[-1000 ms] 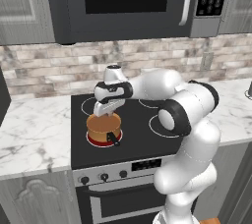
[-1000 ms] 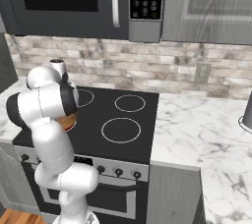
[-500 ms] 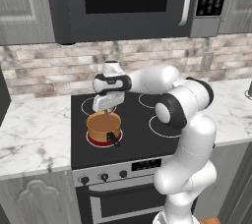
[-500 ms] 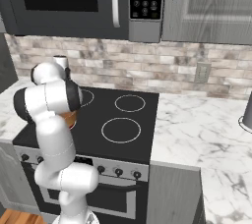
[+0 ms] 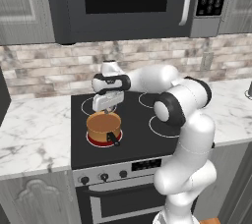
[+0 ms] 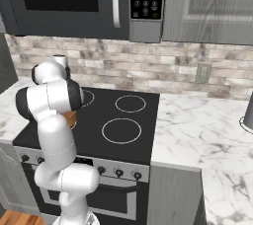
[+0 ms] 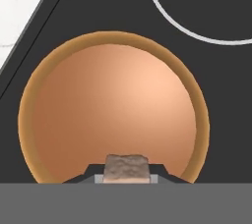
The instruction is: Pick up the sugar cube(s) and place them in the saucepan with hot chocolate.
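what the views hide or cut off

in the hand view the small mottled tan-brown sugar cube (image 7: 127,167) sits between the dark finger tips, its lower part hidden behind the grey gripper body, so the grip itself is hard to judge. the round copper-orange saucepan (image 7: 29,120) loses its near rim there too, and its handle is out of the picture. a white burner ring (image 7: 197,34) is cut by the top and right edges.

in the right base view the white arm (image 6: 49,100) covers nearly all of the saucepan, leaving a sliver of orange. in the left base view the gripper (image 5: 107,102) is too small to tell its jaws.
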### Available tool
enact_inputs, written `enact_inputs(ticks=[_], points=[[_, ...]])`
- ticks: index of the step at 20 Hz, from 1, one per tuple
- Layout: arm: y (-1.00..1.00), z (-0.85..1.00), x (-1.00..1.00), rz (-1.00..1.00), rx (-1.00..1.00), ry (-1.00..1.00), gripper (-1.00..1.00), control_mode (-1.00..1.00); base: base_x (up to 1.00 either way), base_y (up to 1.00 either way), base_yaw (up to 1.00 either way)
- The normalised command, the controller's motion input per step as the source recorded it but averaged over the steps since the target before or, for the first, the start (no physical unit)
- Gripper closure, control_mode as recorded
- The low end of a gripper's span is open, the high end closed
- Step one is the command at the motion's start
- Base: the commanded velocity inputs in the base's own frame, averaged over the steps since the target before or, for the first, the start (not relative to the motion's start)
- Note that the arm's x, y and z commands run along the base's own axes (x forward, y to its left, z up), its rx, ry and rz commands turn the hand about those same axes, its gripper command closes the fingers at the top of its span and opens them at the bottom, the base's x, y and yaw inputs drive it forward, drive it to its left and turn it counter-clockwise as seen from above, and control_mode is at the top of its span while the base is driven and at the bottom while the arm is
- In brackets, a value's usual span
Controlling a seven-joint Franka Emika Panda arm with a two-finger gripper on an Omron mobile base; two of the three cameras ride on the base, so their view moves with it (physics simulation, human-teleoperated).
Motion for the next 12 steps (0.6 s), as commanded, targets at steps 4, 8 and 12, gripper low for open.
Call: enact_inputs(ticks=[4,8,12], points=[[0.00,0.00,0.00,0.00,-0.02,-0.02,1.00,-1.00,0.00,0.00,0.00],[0.00,0.00,0.00,0.00,-0.05,-0.05,1.00,-1.00,0.00,0.00,0.00],[0.04,0.00,0.03,-0.01,-0.06,-0.06,1.00,-1.00,0.00,0.00,0.00]])
